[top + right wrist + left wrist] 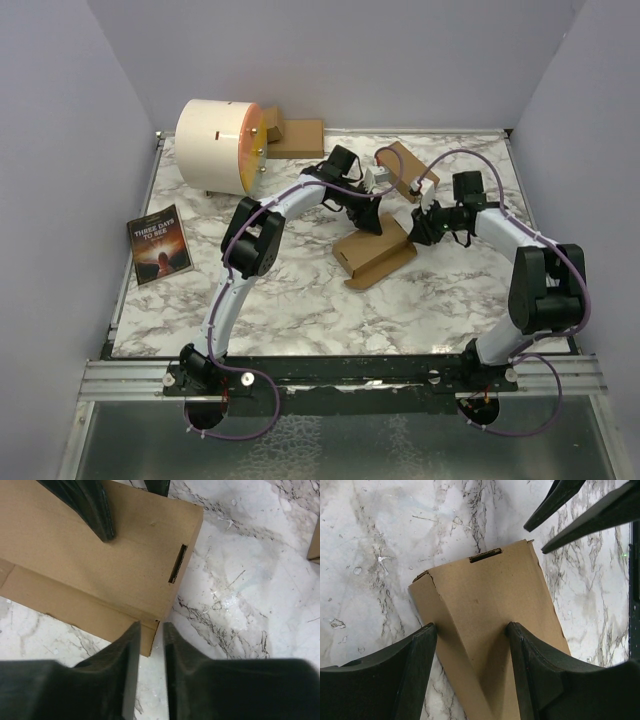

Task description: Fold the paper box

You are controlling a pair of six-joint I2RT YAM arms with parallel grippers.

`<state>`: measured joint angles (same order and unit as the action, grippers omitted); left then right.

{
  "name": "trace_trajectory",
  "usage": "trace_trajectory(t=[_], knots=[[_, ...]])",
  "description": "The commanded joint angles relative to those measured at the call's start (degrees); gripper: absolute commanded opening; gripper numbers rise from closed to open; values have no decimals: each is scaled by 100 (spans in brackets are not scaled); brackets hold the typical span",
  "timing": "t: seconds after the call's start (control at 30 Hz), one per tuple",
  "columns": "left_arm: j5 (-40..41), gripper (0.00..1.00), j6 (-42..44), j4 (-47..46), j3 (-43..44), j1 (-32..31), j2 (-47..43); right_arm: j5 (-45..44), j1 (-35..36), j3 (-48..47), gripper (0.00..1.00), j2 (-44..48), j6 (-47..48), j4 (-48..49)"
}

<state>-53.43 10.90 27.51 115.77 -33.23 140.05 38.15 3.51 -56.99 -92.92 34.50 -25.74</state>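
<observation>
The paper box (375,250) lies as a small oblong brown carton in the middle of the marble table. In the left wrist view the box (485,590) shows a slot near its far edge. My left gripper (470,627) holds the box by its back edge, one finger behind it. One left finger (92,510) touches the box's top (100,565). My right gripper (150,625) sits at the box's near corner, jaws parted by a narrow gap with marble showing between them. In the top view the left gripper (372,215) and right gripper (420,228) flank the box's far end.
A second brown carton (405,170) lies behind the grippers. A white cylinder (218,145) with a yellow-orange face stands at the back left, cardboard pieces (295,135) beside it. A dark book (160,243) lies at the left edge of the table (300,300).
</observation>
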Motion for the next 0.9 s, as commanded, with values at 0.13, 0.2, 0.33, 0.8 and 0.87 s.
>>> trace_trajectory(t=[0.13,0.2,0.33,0.8,0.87], knots=[[422,61,181,273,-74,-87,374,-131,-120,212,33,144,73,-117],[423,61,180,263,-101,-86,359,-157,-129,198,33,15,106,-190],[416,61,178,227,-155,-87,335,-277,-142,232,33,-111,92,-141],[377,61,174,172,-185,-95,330,-311,-140,180,4,-295,13,-67],[368,61,171,168,-178,-100,331,-263,-140,152,2,-263,-9,-72]])
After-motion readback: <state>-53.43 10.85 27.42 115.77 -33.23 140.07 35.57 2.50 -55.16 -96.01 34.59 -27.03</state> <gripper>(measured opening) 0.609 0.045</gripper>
